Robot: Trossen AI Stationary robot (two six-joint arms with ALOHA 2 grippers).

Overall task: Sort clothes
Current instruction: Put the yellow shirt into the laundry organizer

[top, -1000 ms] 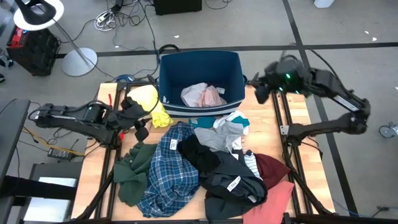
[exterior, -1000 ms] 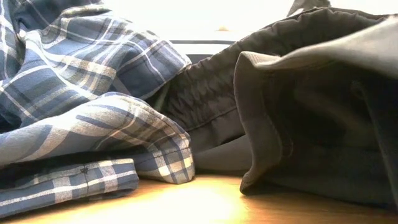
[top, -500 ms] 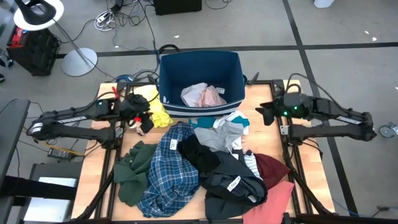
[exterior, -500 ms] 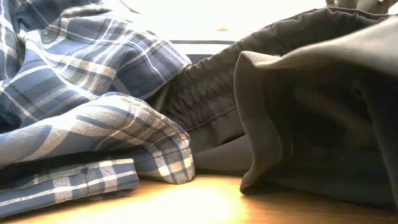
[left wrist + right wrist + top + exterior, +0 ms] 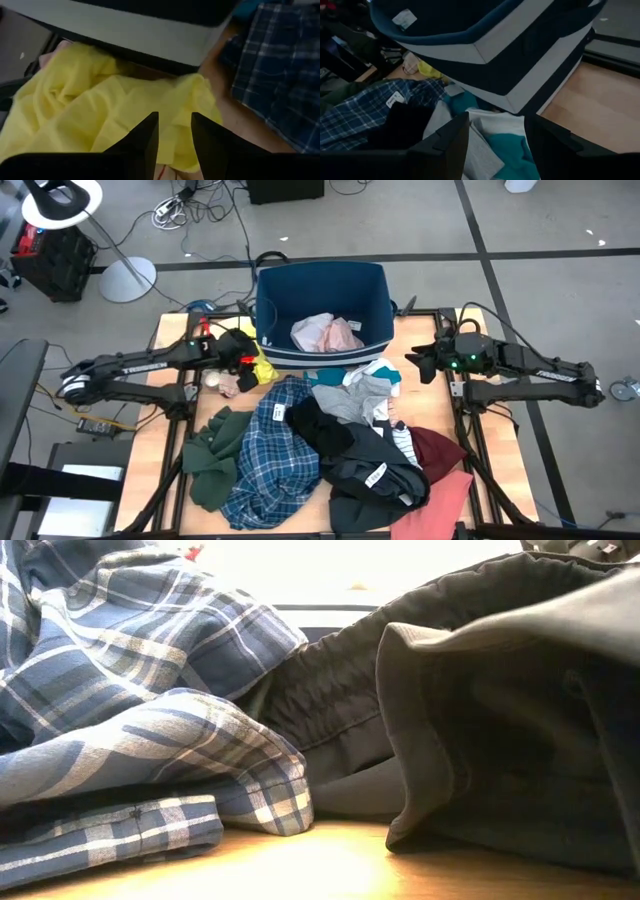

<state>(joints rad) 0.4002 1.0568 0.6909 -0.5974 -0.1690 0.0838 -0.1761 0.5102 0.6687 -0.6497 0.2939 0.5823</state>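
Cloth here is soft, light and floppy: your left hand (image 5: 174, 131), fingers spread and empty, should pinch a raised fold of the crumpled yellow garment (image 5: 95, 107) at centre-left in its wrist view.

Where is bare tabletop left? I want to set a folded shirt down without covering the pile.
Bare wood shows at the back right corner, between the navy bin and the right gripper. A narrow strip runs along the left edge beside the dark green garment. The middle and front are crowded with clothes.
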